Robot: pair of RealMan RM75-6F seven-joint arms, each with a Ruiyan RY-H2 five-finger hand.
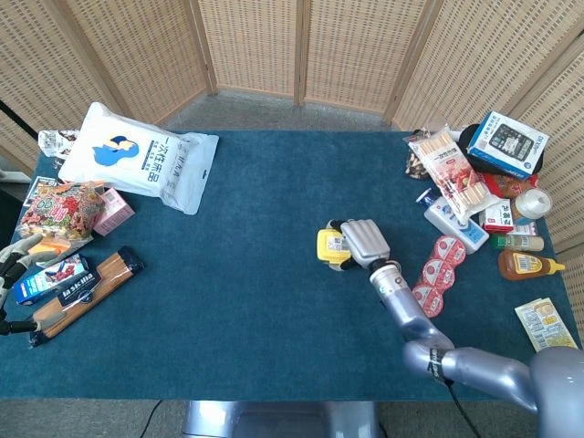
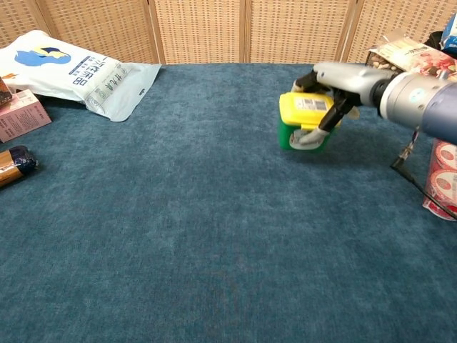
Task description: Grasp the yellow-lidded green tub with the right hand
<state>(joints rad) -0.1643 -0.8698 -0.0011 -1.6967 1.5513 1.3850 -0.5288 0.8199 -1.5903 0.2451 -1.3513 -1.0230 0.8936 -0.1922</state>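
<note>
The yellow-lidded green tub [image 2: 300,121] hangs a little above the blue table, tilted with its lid toward the chest camera. My right hand [image 2: 330,93] grips it from the right side, fingers around the far side and thumb against the near side of the green body. From the head view the tub [image 1: 329,245] shows just left of the right hand [image 1: 362,242], which covers part of it. At the far left edge my left hand [image 1: 11,265] rests by the snack boxes with its fingers apart, holding nothing.
A white pouch [image 1: 139,157] lies at the back left. Snack packs, a pink box [image 1: 111,210] and a pasta packet [image 1: 84,290] sit along the left edge. Boxes, bottles and red-lidded cups [image 1: 438,274] crowd the right side, close to my right forearm.
</note>
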